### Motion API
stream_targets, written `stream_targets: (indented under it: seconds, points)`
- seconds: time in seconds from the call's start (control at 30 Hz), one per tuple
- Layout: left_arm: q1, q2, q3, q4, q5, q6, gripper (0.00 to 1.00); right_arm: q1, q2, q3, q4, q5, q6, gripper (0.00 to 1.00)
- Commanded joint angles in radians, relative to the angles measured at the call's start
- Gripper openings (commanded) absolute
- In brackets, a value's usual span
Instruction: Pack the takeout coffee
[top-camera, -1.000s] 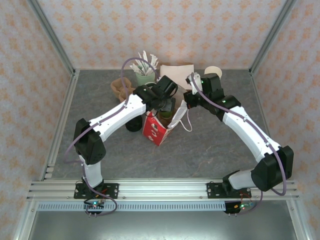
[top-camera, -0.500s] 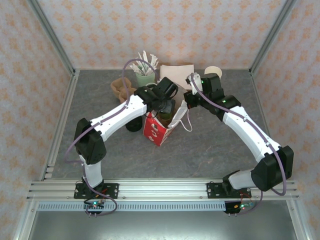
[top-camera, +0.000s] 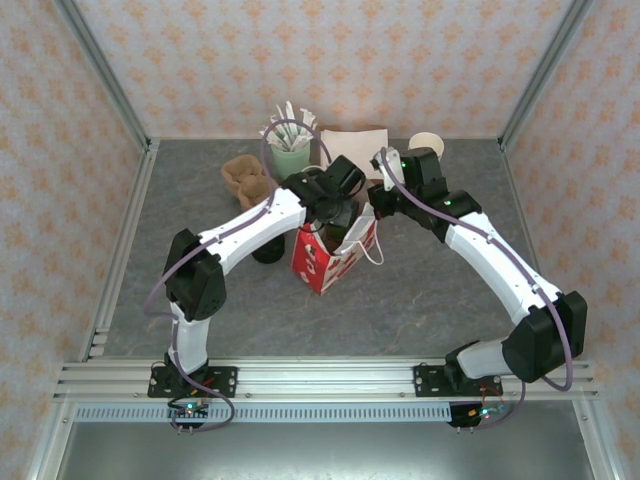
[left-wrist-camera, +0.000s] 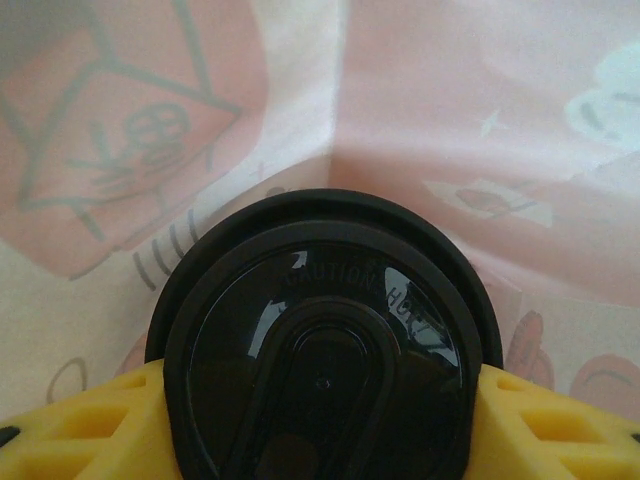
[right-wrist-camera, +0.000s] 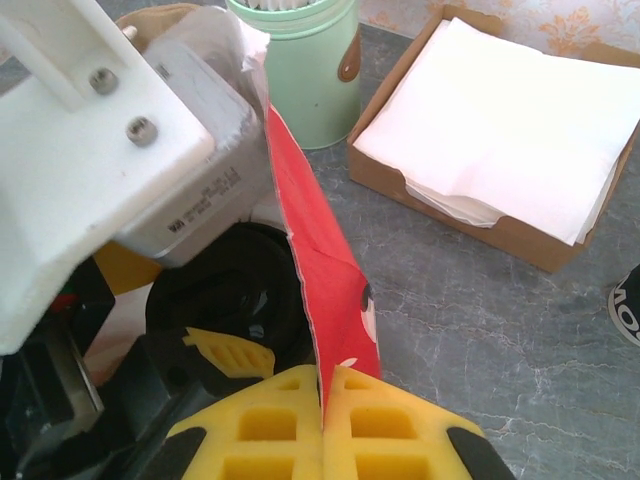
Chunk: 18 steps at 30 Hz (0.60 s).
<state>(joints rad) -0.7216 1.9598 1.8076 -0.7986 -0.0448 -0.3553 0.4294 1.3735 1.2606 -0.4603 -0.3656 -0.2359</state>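
1. Nearest you, the red-and-white paper bag (top-camera: 318, 265) stands open on the grey table.
2. Inside it, your left gripper (left-wrist-camera: 320, 445) clamps the takeout coffee (left-wrist-camera: 320, 340). Its round black plastic lid sits wedged between the two yellow fingers (left-wrist-camera: 70, 435), touching both, with pink bag walls close behind.
3. Your right gripper (right-wrist-camera: 322, 405) is pinched closed on the bag's red rim.
4. Farther back, you have a mint-green cylindrical holder (right-wrist-camera: 300, 80) and a brown cardboard box (right-wrist-camera: 520, 247) of white napkins.

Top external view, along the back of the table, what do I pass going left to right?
Brown pulp cup carrier, mint-green holder of stirrers, white napkins in a cardboard box, cream-rimmed cup.
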Motion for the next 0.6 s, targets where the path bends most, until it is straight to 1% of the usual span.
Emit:
stream_targets:
  seconds: [0.0,0.33,0.57]
  points:
    - [-0.013,0.023,-0.017,-0.05,0.031,0.029,0.51,0.012,-0.016,0.033,0.046,-0.019,0.002,0.0]
    - [-0.018,-0.002,-0.11,-0.032,0.073,0.033,0.51,0.011,-0.017,0.009,0.041,0.009,0.029,0.0]
    - [-0.018,0.011,-0.128,-0.011,0.086,0.023,0.51,0.003,-0.038,-0.027,0.051,0.022,0.047,0.0]
